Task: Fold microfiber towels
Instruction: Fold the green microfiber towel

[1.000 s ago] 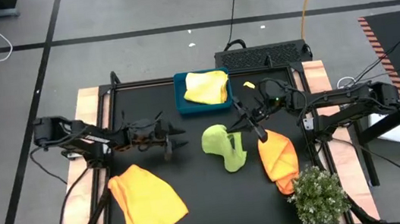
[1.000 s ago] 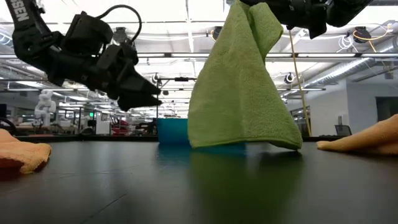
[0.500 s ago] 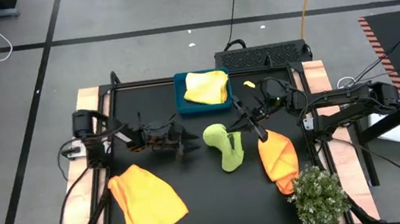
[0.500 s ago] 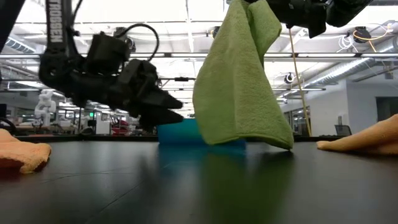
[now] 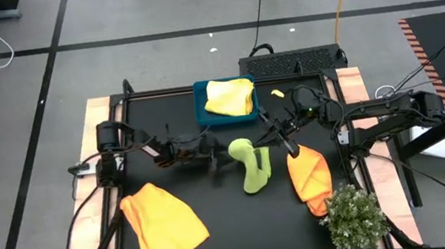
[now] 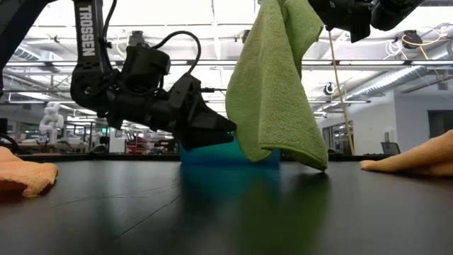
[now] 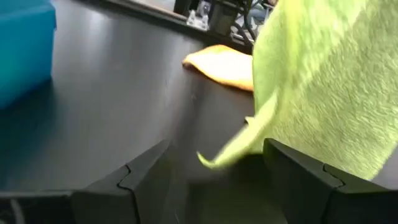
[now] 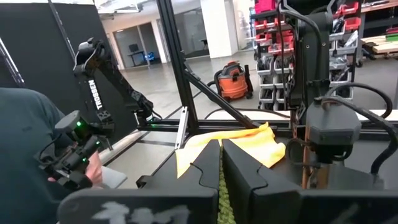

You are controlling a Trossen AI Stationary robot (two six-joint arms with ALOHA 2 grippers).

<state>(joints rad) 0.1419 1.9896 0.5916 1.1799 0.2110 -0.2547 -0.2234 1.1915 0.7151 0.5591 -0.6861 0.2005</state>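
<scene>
Lime towel (image 5: 250, 162) hangs from clenched right fingers (image 5: 265, 142); spread left fingers (image 5: 214, 161) beside.

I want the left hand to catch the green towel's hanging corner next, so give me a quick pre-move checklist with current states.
1. Right hand shut on the lime green towel, holding it up: ok.
2. Left hand open: ok.
3. Towel corner lies between the left fingers in the wrist view: ok.
4. Towel's lower edge off the table: not ok, its far corner seems to touch.
5. Teal tray clear of the approach: ok.
</scene>
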